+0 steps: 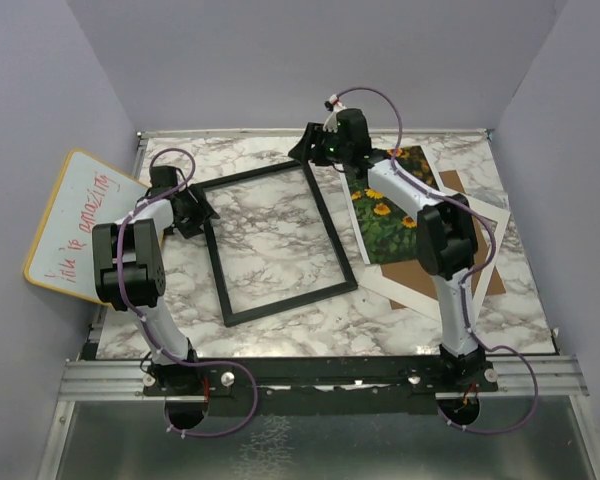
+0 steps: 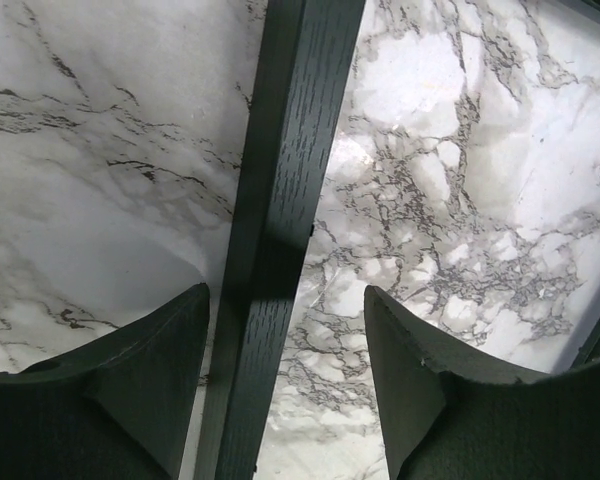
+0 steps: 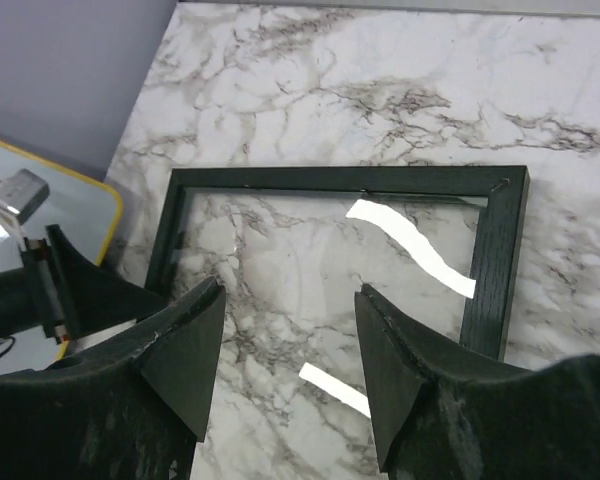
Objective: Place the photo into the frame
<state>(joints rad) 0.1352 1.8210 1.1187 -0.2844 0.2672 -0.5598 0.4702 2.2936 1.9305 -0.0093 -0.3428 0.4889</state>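
- The left gripper is open, its two fingers standing either side of the left rail of the frame near the far-left corner. Marble shows between each finger and the rail.
- The right gripper also has its jaws apart, with nothing between them. It sits by the frame's far-right corner; from its own camera the fingers look out across the clear pane, which carries bright streaks of reflected light.
- The frame lies flat on the marble surface between the two arms, turned a little askew, and the marble pattern is visible through the pane.
- The photo lies picture side up to the right of the frame, near its right rail but apart from it, with the right arm crossing above it.
- Under the photo is a white mat, and under that a brown backing board.
- A yellow-rimmed whiteboard with red handwriting leans at the left edge, beside the left arm.
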